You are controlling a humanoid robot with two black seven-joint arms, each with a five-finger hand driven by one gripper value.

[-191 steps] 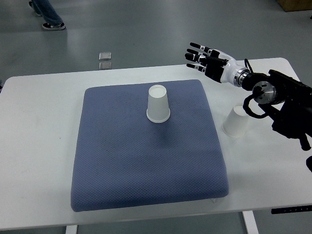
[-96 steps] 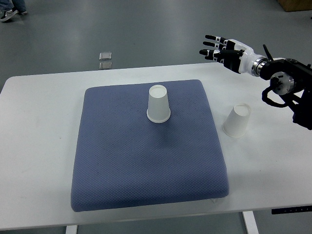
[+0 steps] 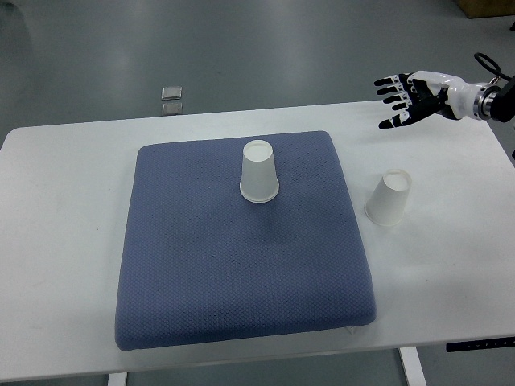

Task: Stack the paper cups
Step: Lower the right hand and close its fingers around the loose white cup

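Observation:
One white paper cup (image 3: pixel 259 172) stands upside down on the blue pad (image 3: pixel 241 241), near its far edge. A second white paper cup (image 3: pixel 389 197) stands upside down on the white table (image 3: pixel 64 209), just right of the pad. My right hand (image 3: pixel 402 95) hovers over the table's far right corner, well beyond the second cup, fingers spread and holding nothing. The left arm is out of view.
A small grey block (image 3: pixel 172 100) lies on the floor beyond the table's far edge. The table's right edge runs close to the right hand.
My right hand has pulled back to the right and away from the cups, toward the picture's right edge. The shoes at the top left have left the view.

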